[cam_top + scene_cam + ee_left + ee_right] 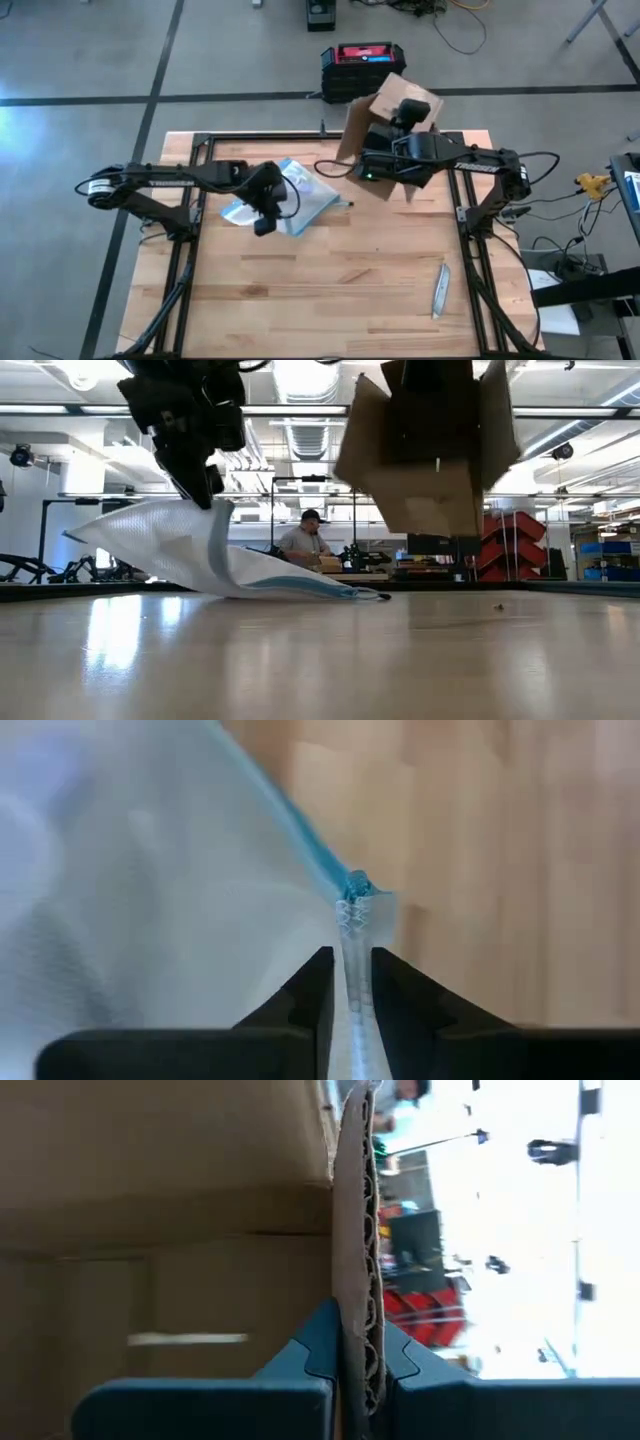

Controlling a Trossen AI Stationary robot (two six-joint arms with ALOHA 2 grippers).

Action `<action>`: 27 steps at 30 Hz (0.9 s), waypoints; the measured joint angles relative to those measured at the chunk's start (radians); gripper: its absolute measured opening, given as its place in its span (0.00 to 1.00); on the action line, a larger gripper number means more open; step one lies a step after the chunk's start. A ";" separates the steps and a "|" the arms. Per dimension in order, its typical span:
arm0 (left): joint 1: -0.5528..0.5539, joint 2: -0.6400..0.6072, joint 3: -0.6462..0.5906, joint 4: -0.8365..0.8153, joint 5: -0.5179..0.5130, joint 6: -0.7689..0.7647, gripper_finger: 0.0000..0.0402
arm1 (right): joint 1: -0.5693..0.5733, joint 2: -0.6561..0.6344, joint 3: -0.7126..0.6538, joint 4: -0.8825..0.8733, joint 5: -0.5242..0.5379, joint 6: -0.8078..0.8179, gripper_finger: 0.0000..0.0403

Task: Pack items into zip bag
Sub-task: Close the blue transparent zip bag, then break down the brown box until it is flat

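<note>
Clear, flat plastic, the rectangular zip bag [290, 196] with its blue strip is hanging by one edge from the left gripper [264, 226], over the left half of the wooden table [350, 290]. In the left wrist view the two dark fingers [312, 990] are standing just apart with the bag's sealed edge [356, 935] running between them; whether they are pinching it or only flanking it I cannot tell. In the low view the bag is sloping down from that gripper to the table top, its far end lying on the wood toward the right arm, so its long axis is running from the left gripper toward the table's middle.

Further right, the right gripper [400, 110] is holding the brown cardboard box [430, 450] in the air above the table's far edge, its fingers clamped on one corrugated wall [357, 1280]. The box is hanging well apart from the bag, to the bag's right and higher.

No small whitish items are showing on the table; possibly they are inside the box. If so, the coming move turns on bringing the box's opening over the bag's mouth, which is nearer the left gripper.

Near the table's front right corner a slim grey stick-like tool [440, 290] is lying untouched.
</note>
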 joint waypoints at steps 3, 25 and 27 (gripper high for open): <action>0.018 -0.058 0.000 0.012 -0.034 -0.028 0.24 | 0.017 -0.002 0.000 0.000 -0.065 0.046 0.00; -0.326 -0.079 -0.039 0.933 -0.209 -0.387 0.45 | 0.025 -0.004 0.000 0.043 -0.304 0.078 0.00; -0.365 -0.008 -0.030 1.028 -0.300 -0.381 0.42 | 0.026 -0.004 0.000 0.049 -0.309 0.078 0.00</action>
